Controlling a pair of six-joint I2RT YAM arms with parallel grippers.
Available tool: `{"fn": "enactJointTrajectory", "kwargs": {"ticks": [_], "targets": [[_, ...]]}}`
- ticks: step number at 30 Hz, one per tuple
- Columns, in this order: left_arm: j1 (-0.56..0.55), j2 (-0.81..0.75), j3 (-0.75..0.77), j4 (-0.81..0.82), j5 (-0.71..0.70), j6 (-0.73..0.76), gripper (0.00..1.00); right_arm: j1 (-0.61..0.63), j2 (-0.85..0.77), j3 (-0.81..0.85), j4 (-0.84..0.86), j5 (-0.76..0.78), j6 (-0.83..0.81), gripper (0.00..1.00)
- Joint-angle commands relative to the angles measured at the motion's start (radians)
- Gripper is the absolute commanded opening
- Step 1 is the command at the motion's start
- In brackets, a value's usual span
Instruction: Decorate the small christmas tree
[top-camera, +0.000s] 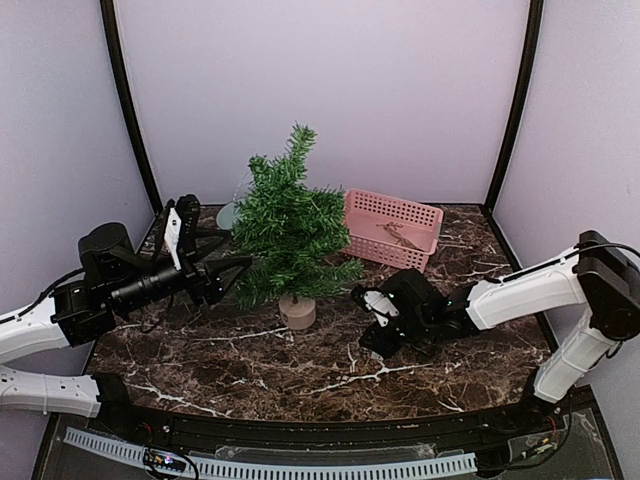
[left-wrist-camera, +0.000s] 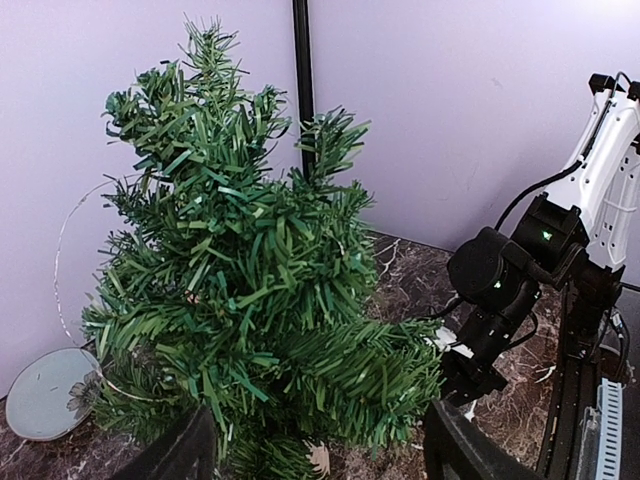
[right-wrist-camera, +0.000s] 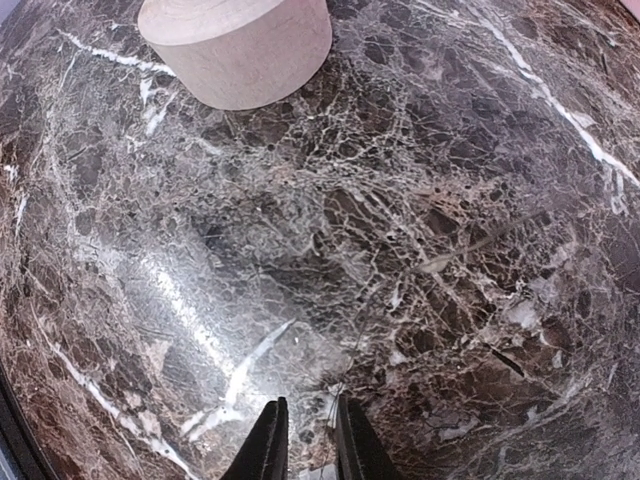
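Observation:
The small christmas tree (top-camera: 288, 225) stands mid-table on its tan base (top-camera: 297, 312), which also shows at the top of the right wrist view (right-wrist-camera: 238, 48). My left gripper (top-camera: 228, 258) is open at the tree's left side, and its dark fingers (left-wrist-camera: 185, 450) flank the lower branches (left-wrist-camera: 330, 370) without touching them. My right gripper (top-camera: 370, 340) points down at the table to the right of the base. Its jaws (right-wrist-camera: 307, 440) stand a narrow gap apart, with a thin wire (right-wrist-camera: 341, 386) running up between them. A wire loop (left-wrist-camera: 62, 250) hangs at the tree's far side.
A pink basket (top-camera: 392, 228) holding a brownish ornament (top-camera: 398, 236) sits behind and to the right of the tree. A pale round disc (left-wrist-camera: 45, 395) lies on the marble table (top-camera: 250, 360) beyond the tree. Purple walls close off three sides.

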Motion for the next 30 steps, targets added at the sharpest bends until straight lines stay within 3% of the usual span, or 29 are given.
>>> {"fn": "enactJointTrajectory", "kwargs": {"ticks": [1,8,13,18,25,28,30], "targets": [[-0.001,-0.011,-0.013,0.028,-0.009,0.008,0.73,0.009,0.01,0.011,0.011,-0.019,-0.003,0.2],[-0.001,-0.005,-0.01,0.033,-0.006,0.012,0.73,0.009,0.024,-0.015,-0.011,-0.015,0.006,0.18],[-0.001,-0.003,-0.01,0.038,-0.008,0.016,0.73,0.011,0.008,-0.021,-0.029,-0.012,0.002,0.01],[-0.001,-0.003,-0.014,0.047,-0.026,0.002,0.72,0.043,-0.048,0.002,-0.089,-0.035,-0.022,0.0],[0.0,0.009,0.033,-0.01,-0.242,-0.073,0.73,0.219,-0.136,0.15,-0.355,0.041,-0.07,0.0],[0.0,-0.001,0.034,-0.007,-0.249,-0.079,0.73,0.318,-0.167,0.239,-0.484,0.079,-0.071,0.0],[0.001,-0.016,0.012,0.015,-0.173,-0.052,0.73,0.379,-0.185,0.294,-0.558,0.097,-0.059,0.0]]}}
